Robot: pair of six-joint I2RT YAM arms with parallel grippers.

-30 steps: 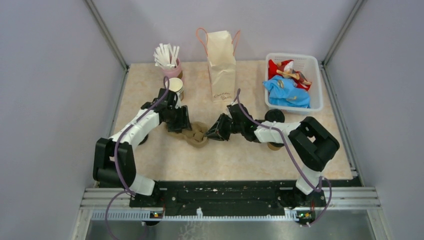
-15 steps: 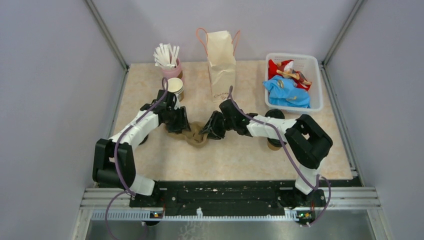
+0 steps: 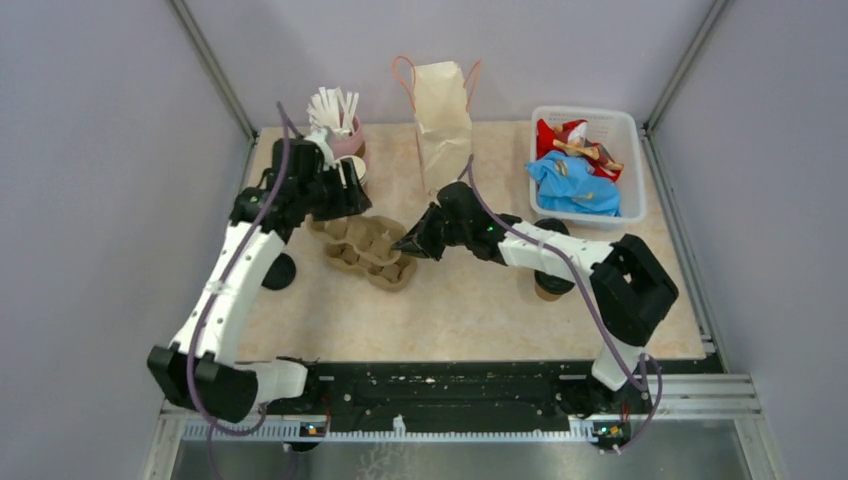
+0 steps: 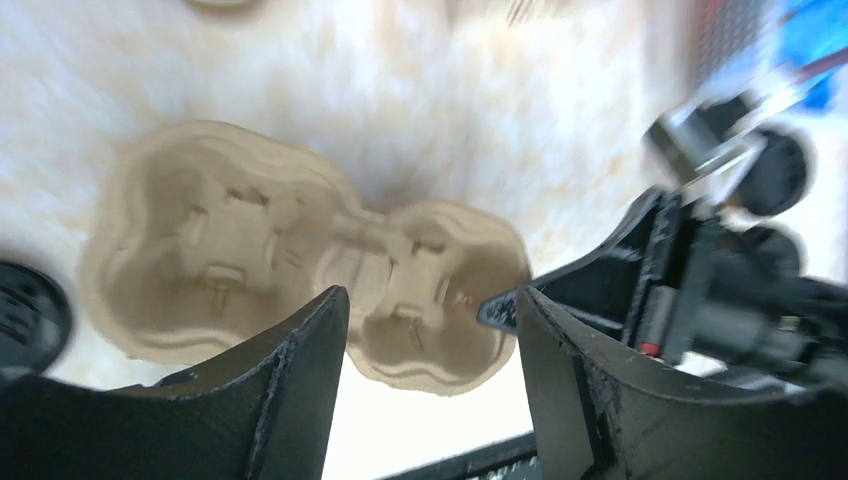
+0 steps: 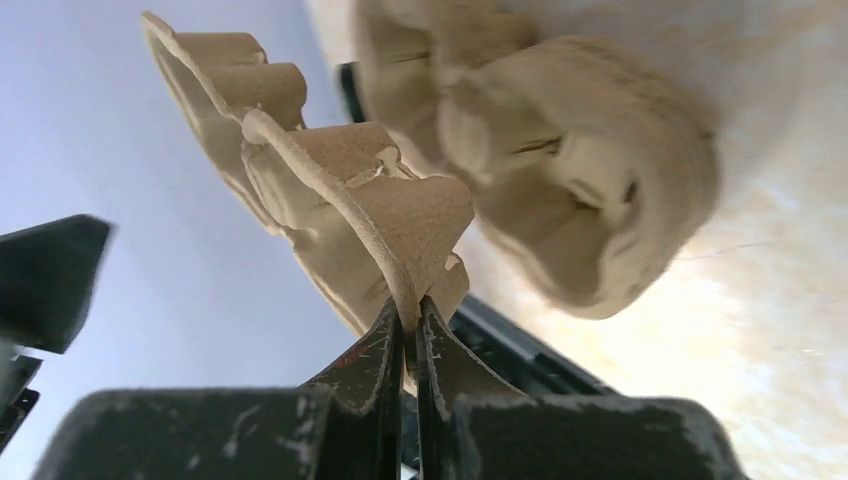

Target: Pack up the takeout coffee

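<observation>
Two pulp cup carriers (image 3: 365,250) are at mid-table, one held up above the other. My right gripper (image 3: 408,243) is shut on the thin rim of one carrier (image 5: 330,190) and tilts it up; the other carrier (image 5: 560,170) lies flat below it. My left gripper (image 3: 338,195) is open and empty, raised above the carriers (image 4: 300,250). One black-lidded brown cup (image 3: 279,271) stands left of the carriers and also shows in the left wrist view (image 4: 25,315). Another black lid (image 3: 549,231) shows behind my right forearm. The paper bag (image 3: 443,120) stands upright at the back.
A pink cup of white straws (image 3: 335,118) and lidless stacked cups (image 3: 353,163) stand at the back left, close to my left gripper. A white basket (image 3: 630,150) of packets is at the back right. A brown cup (image 3: 545,290) sits partly under my right forearm.
My left gripper let go of the carriers, opened and rose back to the left. One carrier is now held up above the other. My right gripper shifted left and has now closed on a carrier rim.
</observation>
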